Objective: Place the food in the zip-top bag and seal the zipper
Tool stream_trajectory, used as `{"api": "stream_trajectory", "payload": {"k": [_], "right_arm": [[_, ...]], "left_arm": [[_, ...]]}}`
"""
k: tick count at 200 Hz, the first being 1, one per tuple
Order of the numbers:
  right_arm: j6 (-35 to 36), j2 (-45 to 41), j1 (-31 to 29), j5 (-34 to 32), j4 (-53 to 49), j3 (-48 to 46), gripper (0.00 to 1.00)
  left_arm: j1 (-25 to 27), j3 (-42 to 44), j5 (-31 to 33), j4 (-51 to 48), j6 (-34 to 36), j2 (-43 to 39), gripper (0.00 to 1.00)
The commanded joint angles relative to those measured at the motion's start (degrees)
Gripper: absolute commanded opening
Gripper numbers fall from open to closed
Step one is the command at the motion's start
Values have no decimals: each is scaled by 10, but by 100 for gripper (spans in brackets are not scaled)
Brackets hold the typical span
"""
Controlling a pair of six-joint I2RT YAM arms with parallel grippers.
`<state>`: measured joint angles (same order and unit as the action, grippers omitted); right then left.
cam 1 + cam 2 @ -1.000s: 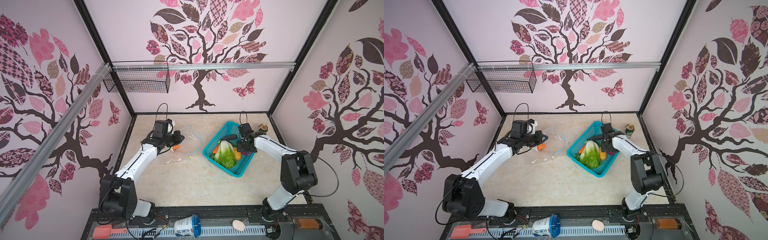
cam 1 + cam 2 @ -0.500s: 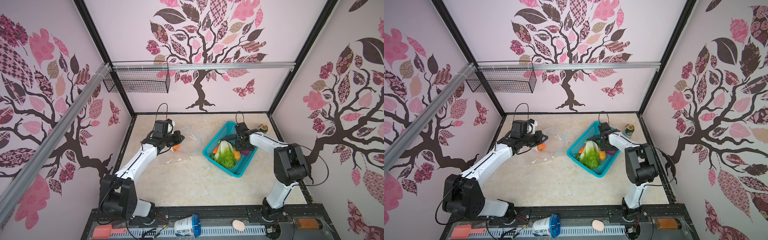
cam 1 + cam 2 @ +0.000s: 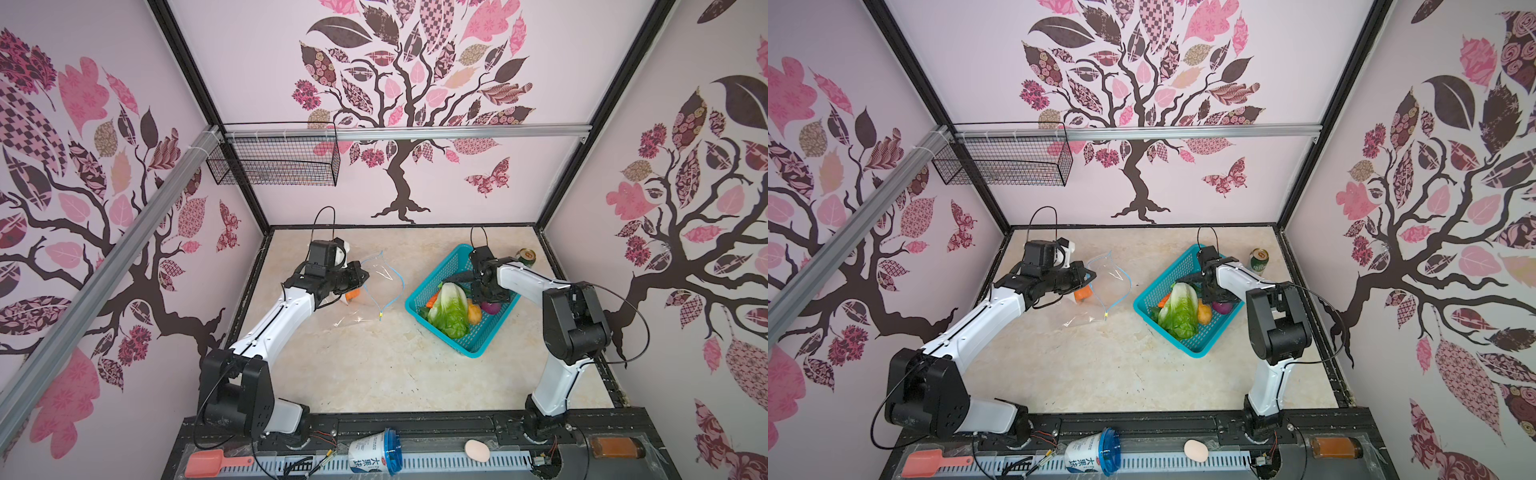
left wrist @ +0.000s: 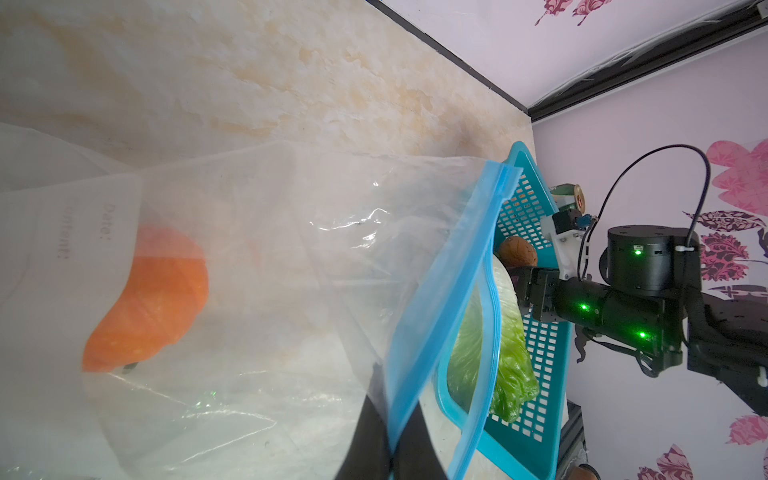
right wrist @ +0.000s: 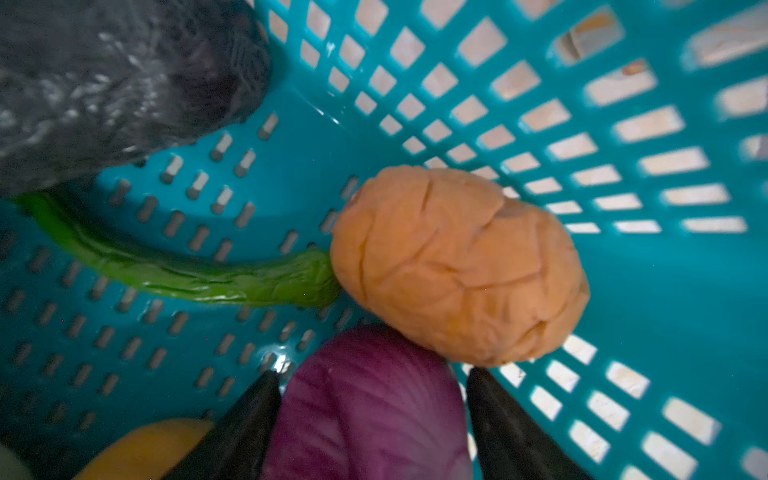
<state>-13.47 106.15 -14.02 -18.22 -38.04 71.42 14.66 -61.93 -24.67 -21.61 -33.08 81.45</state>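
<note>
The left end effector [image 4: 390, 434] is clenched on the bag's [image 3: 376, 286] blue zipper [image 4: 449, 299], pinching one lip of the mouth and holding it up off the counter [image 3: 374, 365]. The mouth gapes open toward the basket [image 3: 473, 345], with the yellow slider [image 3: 380, 318] at the end nearer the camera in both top views. The bag lies left of centre on the counter. A pumpkin [image 4: 153, 299] sits inside it near the closed end, just beside the left end effector in a top view.

The right end effector [image 5: 372, 374] is down inside the basket. Its fingers [image 5: 253, 419] stand apart on either side of the onion [image 5: 370, 411], close against it. I cannot tell whether they are gripping it.

A potato [image 5: 457, 266] touches the onion. A green pepper [image 5: 187, 274] lies on the basket floor with its tip against the potato, and a dark blurred piece [image 5: 104, 83] lies beyond it. The cabbage [image 3: 451, 309] fills the basket's left side, with a carrot [image 3: 433, 298] at its edge.

A can [image 3: 526, 257] stands behind the basket.
</note>
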Motion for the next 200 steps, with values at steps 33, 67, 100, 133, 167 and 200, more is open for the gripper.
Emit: {"api": "stream_trajectory", "payload": {"k": [33, 67, 100, 133, 167, 200], "right_arm": [[-17, -7, -1, 49, -23, 8, 46], [-18, -16, -1, 56, -8, 25, 43], [-19, -24, -1, 53, 5, 42, 41], [-20, -50, -1, 58, 17, 43, 40], [-23, -78, -1, 98, 49, 42, 39], [-24, -82, -1, 166, 108, 41, 40]], "left_arm": [[-4, -10, 2, 7, 6, -17, 0], [-5, -11, 0, 9, 5, -20, 0], [-6, -10, 1, 9, 5, -21, 0], [-8, -10, 0, 9, 4, -21, 0], [-9, -9, 0, 9, 4, -19, 0], [-9, -9, 0, 10, 4, -20, 0]]}}
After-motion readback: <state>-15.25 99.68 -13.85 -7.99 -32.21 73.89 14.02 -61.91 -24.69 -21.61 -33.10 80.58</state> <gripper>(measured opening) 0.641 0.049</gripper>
